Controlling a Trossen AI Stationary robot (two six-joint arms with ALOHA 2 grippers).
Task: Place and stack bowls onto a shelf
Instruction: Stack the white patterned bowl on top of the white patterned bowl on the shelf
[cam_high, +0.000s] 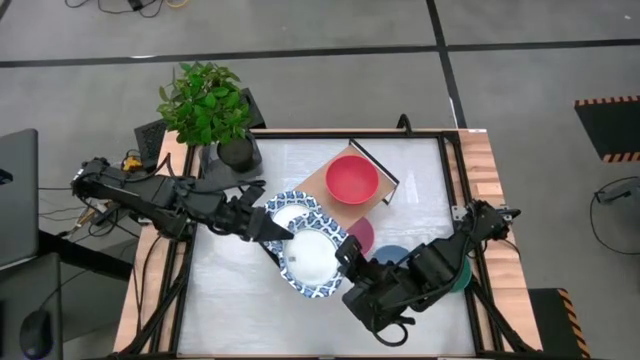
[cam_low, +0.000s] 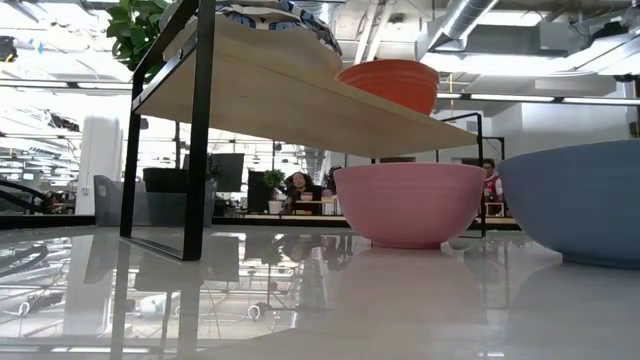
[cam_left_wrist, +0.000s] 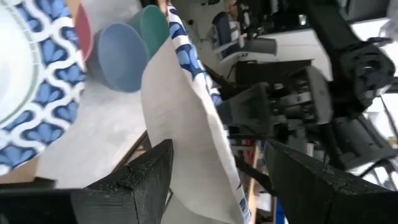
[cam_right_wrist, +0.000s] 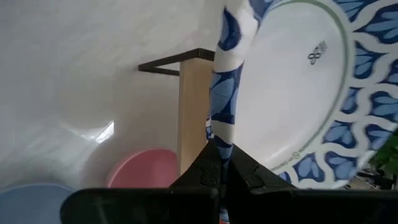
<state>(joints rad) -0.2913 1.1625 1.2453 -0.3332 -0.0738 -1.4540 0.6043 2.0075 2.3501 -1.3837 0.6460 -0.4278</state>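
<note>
Both arms are in the middle now, both at the same blue-rimmed bowl. The left hand (cam_high: 268, 224) has its 2 fingers spread either side of the wall of a bowl (cam_left_wrist: 193, 118), rim running edge-on between them; whether they actually press it, I cannot tell. The right hand (cam_high: 345, 252) is pinching the rim of the same bowl (cam_high: 313, 262), fingers pressed tight on the blue edge in its wrist view, that bowl tipped on edge.

The relation that matters: the shelf (cam_high: 322, 178) lies just beyond that bowl, toward the far side of the worktop, with a red bowl (cam_high: 351, 178) and a second blue-rimmed bowl already sitting on it. The second blue-rimmed bowl looks nearer the board's open end, and seems to overlap it from above. I'd judge the held bowl has to go on or beside that one.

Pink bowl (cam_low: 410, 203) and blue bowl (cam_low: 575, 205) wait on the worktop beside the shelf, under the right arm from above. A green bowl (cam_left_wrist: 154, 23) shows only as a sliver. Whether the held bowl touches the shelf is hidden by the arms.
</note>
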